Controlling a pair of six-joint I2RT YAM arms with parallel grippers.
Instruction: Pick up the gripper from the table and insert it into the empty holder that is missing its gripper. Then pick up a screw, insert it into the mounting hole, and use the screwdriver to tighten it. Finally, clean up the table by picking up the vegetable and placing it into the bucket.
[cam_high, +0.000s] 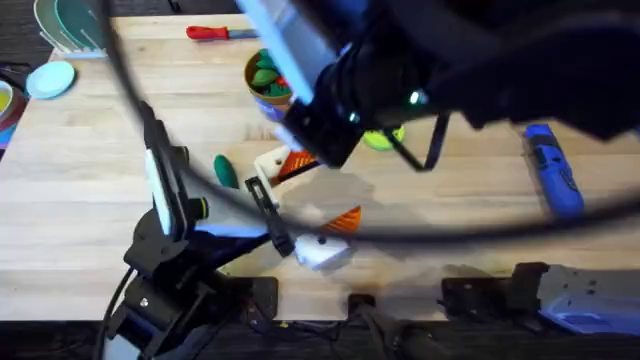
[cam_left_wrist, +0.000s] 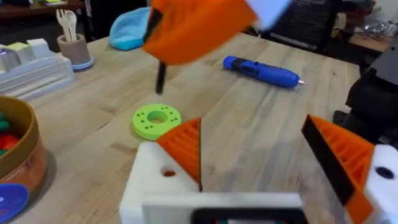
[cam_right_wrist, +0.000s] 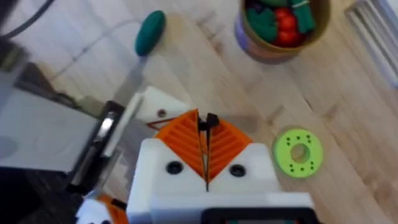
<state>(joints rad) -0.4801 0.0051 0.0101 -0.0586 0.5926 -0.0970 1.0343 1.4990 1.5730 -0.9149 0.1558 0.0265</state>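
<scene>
The screw (cam_right_wrist: 211, 120), small and dark, sits pinched between the orange ribbed pads of the right gripper (cam_right_wrist: 206, 152), whose jaws are clenched on it just above the white holder (cam_right_wrist: 157, 107). The holder's mounting hole (cam_right_wrist: 161, 113) lies just beside the screw. The left gripper (cam_left_wrist: 267, 155) is near the holder with its jaws released. On the wooden table (cam_high: 90, 180) the dark-green vegetable (cam_high: 226, 171) rests near the holder, the bucket (cam_high: 262, 80) stands beyond it, and the blue screwdriver (cam_high: 553, 168) lies well apart to the right.

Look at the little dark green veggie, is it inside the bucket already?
No, the dark green vegetable lies on the bare table, apart from the bucket, which holds other toys.
</scene>
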